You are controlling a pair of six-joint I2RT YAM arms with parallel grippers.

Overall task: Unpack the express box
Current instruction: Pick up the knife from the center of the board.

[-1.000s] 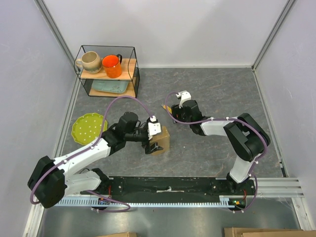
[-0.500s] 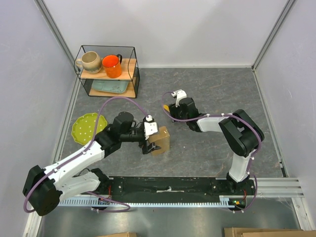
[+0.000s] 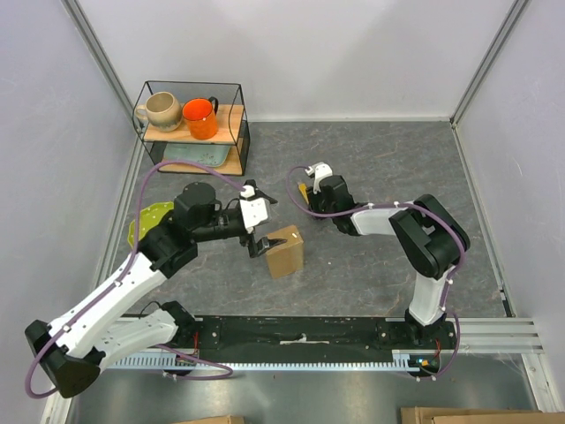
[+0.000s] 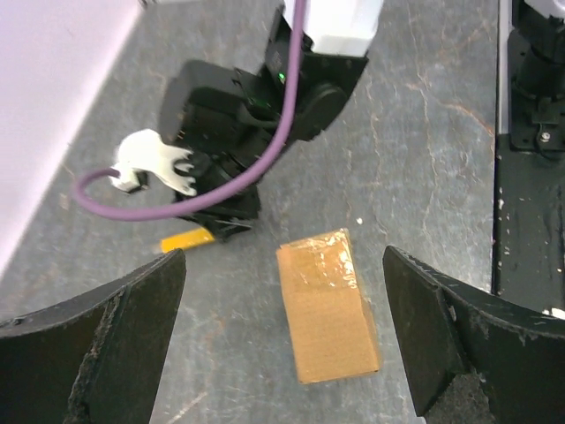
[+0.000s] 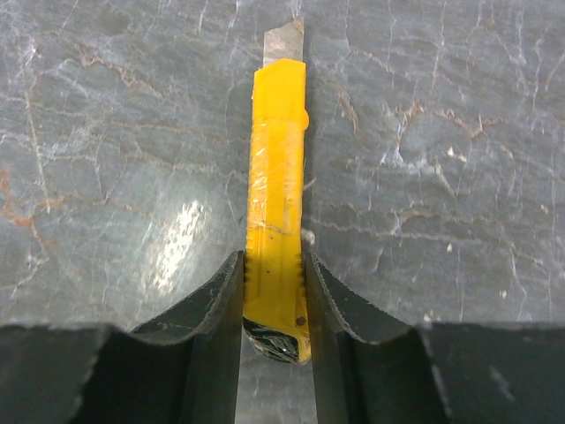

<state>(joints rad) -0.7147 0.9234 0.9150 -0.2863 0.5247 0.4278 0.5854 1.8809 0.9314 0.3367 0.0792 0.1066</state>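
Top external view: the box (image 3: pixel 285 251) lies mid-table (image 3: pixel 388 159), nearest the arm bases. It is taped shut, so no unpacking has begun. Just left of it hangs the left gripper (image 3: pixel 259 238), its fingers spread wide, nothing between them and no part of it touching the box.

In the left wrist view those fingers (image 4: pixel 115 336) frame the box. The arm may be lined up to steady the box or simply standing clear of it; which one cannot be told.

Farther back, the right gripper (image 5: pixel 272 265) is down at the table. Both its pads press against the sides of a yellow knife (image 5: pixel 278 159) that lies flat on the stone-patterned surface. The right wrist view shows the grip taken at the butt of the handle, with the blade (image 5: pixel 284 35) out and pointing away from the wrist. That hold would leave the cutting end free for the tape.

Knife and box are apart, so lifting the knife and carrying it to the box looks like the next step. A grip this far back may let the knife pivot when the blade meets the tape.

Beyond, untouched, a green plate (image 3: pixel 141 231) peeks out from under the left arm. A wire rack (image 3: pixel 243 132) at the far left holds two mugs (image 3: pixel 201 117).
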